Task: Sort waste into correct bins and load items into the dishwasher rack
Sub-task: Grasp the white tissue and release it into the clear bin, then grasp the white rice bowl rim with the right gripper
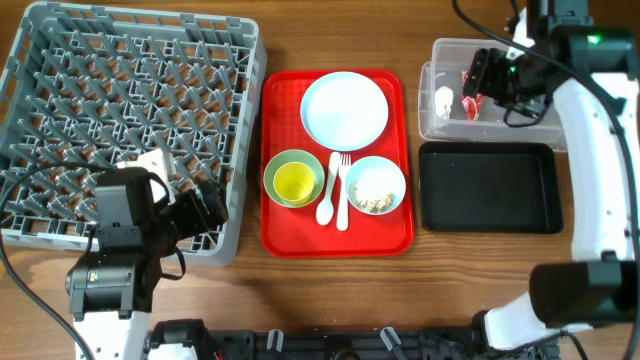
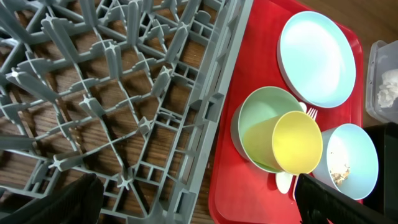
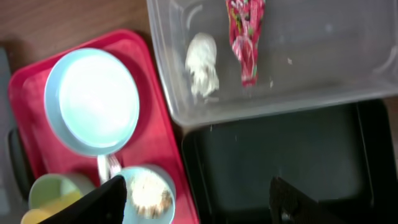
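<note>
The red snack wrapper [image 3: 245, 34] and the white crumpled scrap [image 3: 202, 62] lie in the clear tub [image 1: 500, 128]. My right gripper [image 1: 482, 85] hovers over that tub, open and empty [image 3: 199, 202]. The black tray [image 1: 490, 187] sits in front of the tub. On the red tray [image 1: 280, 235] are the pale plate [image 1: 344, 110], the green bowl [image 1: 278, 165] holding the yellow cup [image 2: 297, 142], the blue bowl [image 1: 376, 186] with rice-like crumbs [image 3: 149, 193], and the white spoon [image 1: 326, 200] and fork [image 1: 341, 195]. My left gripper [image 2: 199, 208] is open over the front right corner of the grey dishwasher rack [image 1: 130, 110].
The red tray lies between the rack and the two bins, close to the rack's right wall [image 2: 217, 106]. Bare wood table [image 1: 450, 270] shows in front of the trays. The right arm's white links [image 1: 600, 180] run along the right edge.
</note>
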